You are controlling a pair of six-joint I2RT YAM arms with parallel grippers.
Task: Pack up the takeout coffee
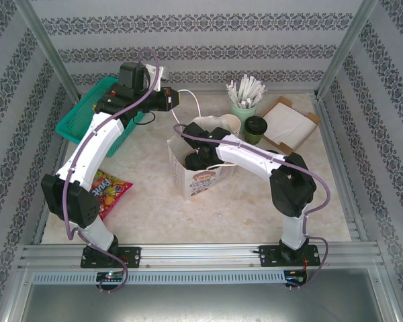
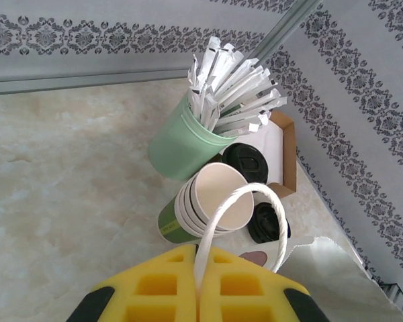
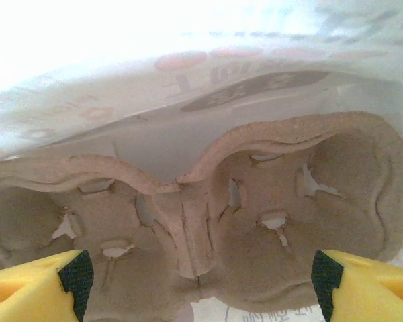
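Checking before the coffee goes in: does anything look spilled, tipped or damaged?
Nothing stands out. The takeout coffee stands upright, lid on; the table shows no spill; the pulp cup tray sits whole inside the paper bag.

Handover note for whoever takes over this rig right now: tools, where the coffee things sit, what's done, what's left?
Left tool: shut on the cord handle of the paper bag, holding it up.
Right tool: open, down inside the bag, over the pulp tray.
Takeout coffee: lid on, standing on the table beside the green holder, outside the bag.
Done: tray is in the bag.
Left: pick up the coffee and set it into a tray pocket.
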